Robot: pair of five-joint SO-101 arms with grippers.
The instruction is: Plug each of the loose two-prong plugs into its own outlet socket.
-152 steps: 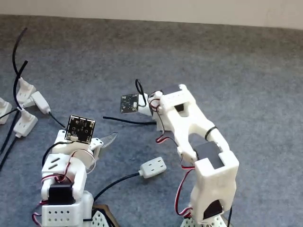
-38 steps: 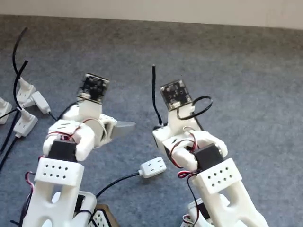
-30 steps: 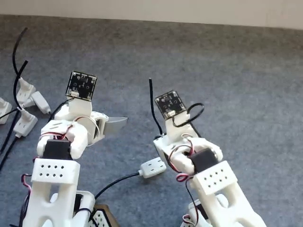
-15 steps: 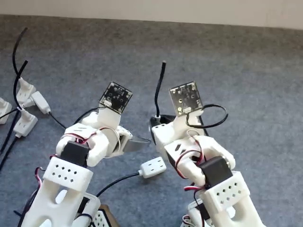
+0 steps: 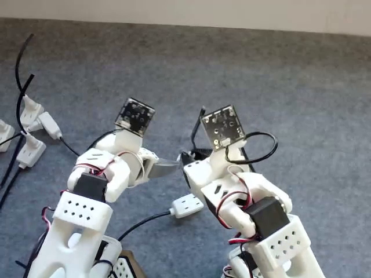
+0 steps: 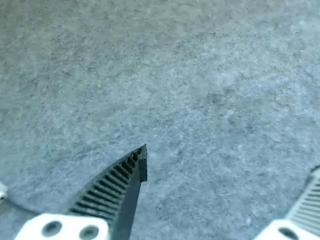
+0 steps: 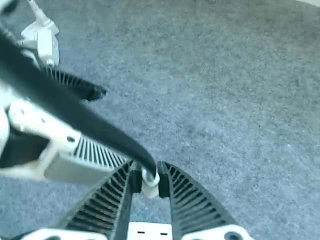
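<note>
A white socket (image 5: 187,205) lies flat on the grey surface (image 5: 301,87), between the two arms near their bases. Just beyond it the left tool (image 6: 230,160) hangs over the surface, fingers spread wide. Close beside it the right tool (image 7: 149,172) is clamped on a white plug (image 7: 149,184), whose black cord (image 7: 65,107) rises away. Farthest off, at the left edge, lie more white cord ends (image 5: 30,152).

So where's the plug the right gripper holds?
The plug is pinched between the right gripper's fingertips in the right wrist view, above the carpet; in the high view that spot is central, just beyond the white socket.
</note>
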